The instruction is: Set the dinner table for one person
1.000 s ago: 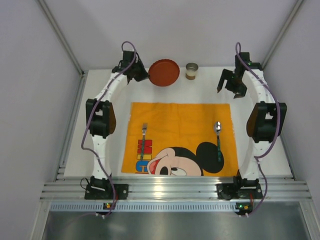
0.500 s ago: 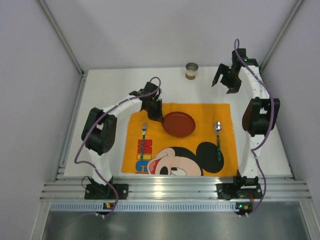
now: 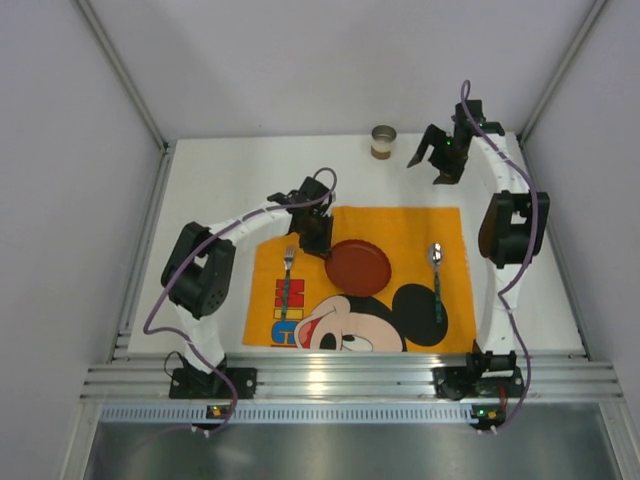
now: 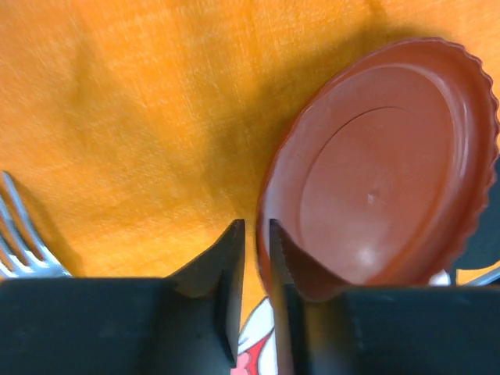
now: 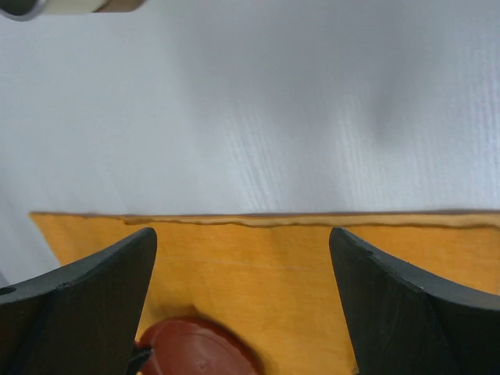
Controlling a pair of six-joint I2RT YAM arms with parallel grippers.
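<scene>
The white dinner table (image 3: 210, 195) carries an orange Mickey Mouse placemat (image 3: 400, 225). My left gripper (image 3: 320, 238) is starting to open at the left rim of a dark red plate (image 3: 358, 267), which sits over the middle of the placemat. In the left wrist view the gripper (image 4: 256, 234) is letting go of the rim of the plate (image 4: 383, 172). A fork (image 3: 288, 278) lies on the left of the placemat and a spoon (image 3: 436, 272) on the right. My right gripper (image 3: 428, 165) is open and empty, just right of a small cup (image 3: 383, 140) at the back; its jaws stand wide apart (image 5: 242, 234).
Pale lilac walls close in the table on three sides. A ribbed aluminium rail (image 3: 350, 380) runs along the near edge by the arm bases. The cup's edge shows at the top left of the right wrist view (image 5: 47, 6), and the plate at its bottom (image 5: 199, 348).
My left gripper has carried the red plate from the back of the table onto the middle of the placemat. My right gripper has moved left toward the cup, staying open.
</scene>
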